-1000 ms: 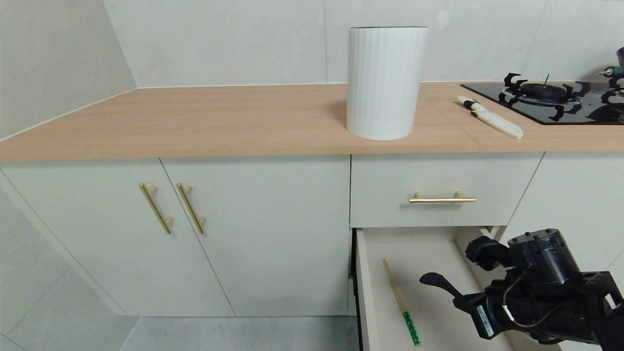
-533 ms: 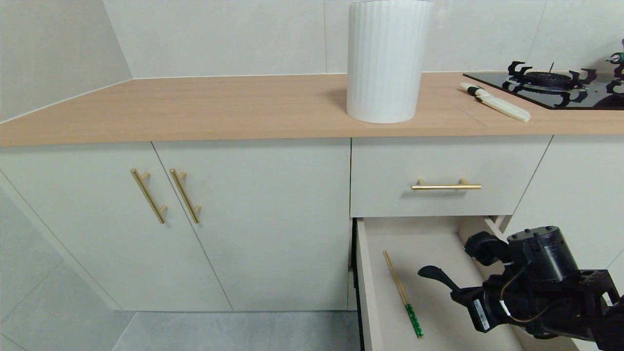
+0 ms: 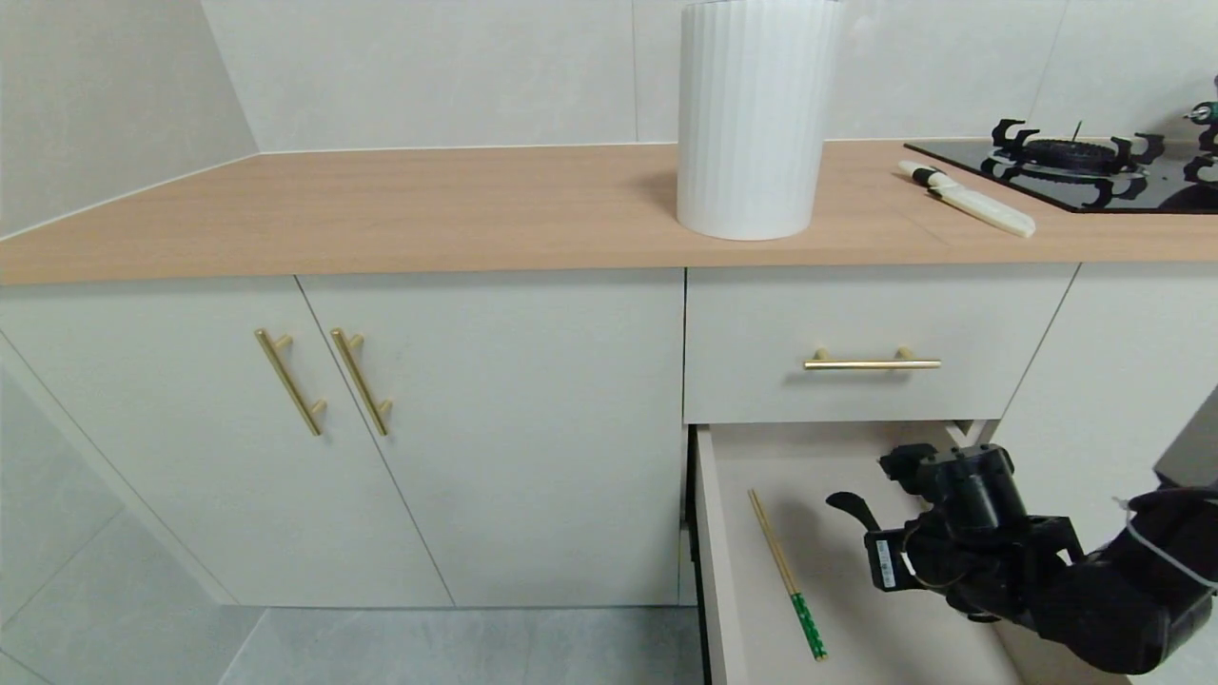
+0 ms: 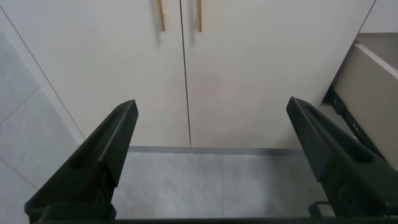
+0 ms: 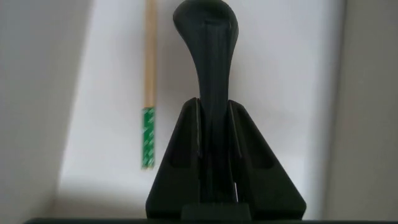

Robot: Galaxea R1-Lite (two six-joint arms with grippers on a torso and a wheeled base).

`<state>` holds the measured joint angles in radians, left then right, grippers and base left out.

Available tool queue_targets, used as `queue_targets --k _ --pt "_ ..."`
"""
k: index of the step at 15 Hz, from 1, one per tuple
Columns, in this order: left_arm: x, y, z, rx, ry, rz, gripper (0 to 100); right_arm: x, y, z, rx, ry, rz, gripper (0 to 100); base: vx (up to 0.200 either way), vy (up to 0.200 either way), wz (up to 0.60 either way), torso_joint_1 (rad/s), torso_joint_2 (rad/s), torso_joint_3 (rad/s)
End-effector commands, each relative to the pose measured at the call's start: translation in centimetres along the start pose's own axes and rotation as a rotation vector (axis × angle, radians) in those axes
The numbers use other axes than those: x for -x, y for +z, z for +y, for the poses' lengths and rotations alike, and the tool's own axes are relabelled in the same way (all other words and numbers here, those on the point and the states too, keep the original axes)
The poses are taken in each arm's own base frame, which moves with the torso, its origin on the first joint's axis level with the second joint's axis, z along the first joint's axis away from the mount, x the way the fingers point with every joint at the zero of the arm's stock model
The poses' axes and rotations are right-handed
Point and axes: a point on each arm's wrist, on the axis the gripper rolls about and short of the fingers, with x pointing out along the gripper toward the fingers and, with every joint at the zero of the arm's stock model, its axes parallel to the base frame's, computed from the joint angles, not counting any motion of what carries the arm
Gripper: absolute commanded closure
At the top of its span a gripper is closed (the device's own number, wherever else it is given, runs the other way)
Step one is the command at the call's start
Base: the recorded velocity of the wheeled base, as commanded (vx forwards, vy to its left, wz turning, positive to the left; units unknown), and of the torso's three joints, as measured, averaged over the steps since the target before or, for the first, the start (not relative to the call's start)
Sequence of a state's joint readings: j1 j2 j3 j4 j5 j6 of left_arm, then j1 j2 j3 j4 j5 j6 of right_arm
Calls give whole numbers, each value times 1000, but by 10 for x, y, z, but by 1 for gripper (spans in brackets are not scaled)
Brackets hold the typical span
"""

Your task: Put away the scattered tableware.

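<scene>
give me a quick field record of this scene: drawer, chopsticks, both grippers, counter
drawer: lower pale drawer open; upper drawer with gold handle closed
chopsticks: wooden chopsticks with green ends, lying flat in the open drawer
right gripper: shut on a black spoon, over the drawer, apart from chopsticks
left gripper: open, empty, facing pale cabinet doors
counter: wooden countertop holds cream knife, white ribbed cylinder

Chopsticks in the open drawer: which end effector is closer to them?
Right. The right end effector hangs over the drawer beside the chopsticks; the left end effector faces the cabinet doors, outside the drawer.
</scene>
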<state>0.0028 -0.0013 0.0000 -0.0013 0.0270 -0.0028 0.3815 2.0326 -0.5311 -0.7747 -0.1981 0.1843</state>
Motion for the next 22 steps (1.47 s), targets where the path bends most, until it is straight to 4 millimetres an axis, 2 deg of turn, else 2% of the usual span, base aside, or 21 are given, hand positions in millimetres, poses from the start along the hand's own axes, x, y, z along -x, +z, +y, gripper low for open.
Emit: queue_targets --k 1,3,7,8,14,16,18,20,22 --pt "0 0 0 0 1 1 0 -36 -25 1 1 -33 74 100 0 0 0 0 0 0" --pt "0 0 0 0 1 1 0 -50 -35 2 4 -51 66 100 0 0 0 0 0 0" --pt "0 0 0 0 1 1 0 -55 -37 2 1 -66 46 100 0 0 0 0 0 0" --pt "0 0 0 0 1 1 0 -54 -37 1 0 -67 45 0 0 0 0 0 0 0" --pt "0 0 0 0 1 1 0 -46 -29 -1 -11 -68 17 0 0 0 0 0 0 0" --pt "0 0 0 0 1 1 0 -30 -23 -3 2 -62 -6 0 0 0 0 0 0 0" --pt "0 0 0 0 1 1 0 -12 -8 -5 4 -55 -58 0 0 0 0 0 0 0" --pt "0 0 0 0 1 1 0 15 7 -13 -3 -48 -35 0 0 0 0 0 0 0" --pt "0 0 0 0 1 1 0 41 21 -15 -10 35 8 0 0 0 0 0 0 0"
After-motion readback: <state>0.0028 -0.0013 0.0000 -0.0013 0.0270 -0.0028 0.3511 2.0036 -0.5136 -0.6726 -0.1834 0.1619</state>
